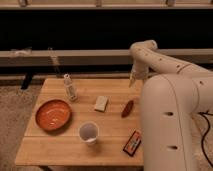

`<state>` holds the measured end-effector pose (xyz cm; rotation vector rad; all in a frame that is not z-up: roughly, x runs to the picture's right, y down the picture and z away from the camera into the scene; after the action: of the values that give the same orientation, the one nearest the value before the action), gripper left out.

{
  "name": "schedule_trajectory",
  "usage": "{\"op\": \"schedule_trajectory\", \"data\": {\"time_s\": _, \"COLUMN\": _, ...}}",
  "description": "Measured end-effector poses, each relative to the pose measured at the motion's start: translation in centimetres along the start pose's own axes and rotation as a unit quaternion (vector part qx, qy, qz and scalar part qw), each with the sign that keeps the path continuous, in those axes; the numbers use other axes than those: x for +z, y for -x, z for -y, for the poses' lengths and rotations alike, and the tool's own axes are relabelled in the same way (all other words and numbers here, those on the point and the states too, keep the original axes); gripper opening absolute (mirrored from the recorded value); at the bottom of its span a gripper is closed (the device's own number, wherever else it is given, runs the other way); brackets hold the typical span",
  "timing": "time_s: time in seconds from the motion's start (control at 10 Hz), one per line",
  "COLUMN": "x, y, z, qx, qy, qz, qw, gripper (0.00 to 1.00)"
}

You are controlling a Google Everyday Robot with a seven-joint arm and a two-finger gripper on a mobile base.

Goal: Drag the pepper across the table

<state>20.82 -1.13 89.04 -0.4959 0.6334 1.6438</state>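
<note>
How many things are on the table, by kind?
Pepper: 1
Orange plate: 1
White cup: 1
Small bottle: 1
Beige block: 1
Red-and-black box: 1
Total: 6
The claw hangs near the back right corner of the table.

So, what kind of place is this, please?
Probably an indoor test room, perhaps an office: a small wooden table on carpet, with dark windows behind. The gripper hangs over the table's far right edge.

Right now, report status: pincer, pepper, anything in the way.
Pincer at table's far right corner, clear of pepper. Pepper untouched, flat on the wood. White block close on its left.
</note>
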Motion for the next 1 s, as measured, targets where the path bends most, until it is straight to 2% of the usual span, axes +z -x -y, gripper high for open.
{"op": "schedule_trajectory", "data": {"time_s": 0.3, "x": 2.9, "y": 0.3, "z": -0.2, "qx": -0.004, "qy": 0.031, "qz": -0.043, "qw": 0.9986, "gripper": 0.65}}
{"op": "schedule_trajectory", "data": {"time_s": 0.5, "x": 3.9, "y": 0.2, "z": -1.0, "qx": -0.005, "qy": 0.039, "qz": -0.058, "qw": 0.9976, "gripper": 0.65}}
{"op": "schedule_trajectory", "data": {"time_s": 0.7, "x": 5.9, "y": -0.3, "z": -0.6, "qx": 0.016, "qy": 0.030, "qz": -0.076, "qw": 0.9965, "gripper": 0.65}}
{"op": "schedule_trajectory", "data": {"time_s": 1.0, "x": 7.7, "y": -1.0, "z": 0.8, "qx": 0.048, "qy": 0.016, "qz": -0.095, "qw": 0.9942, "gripper": 0.65}}
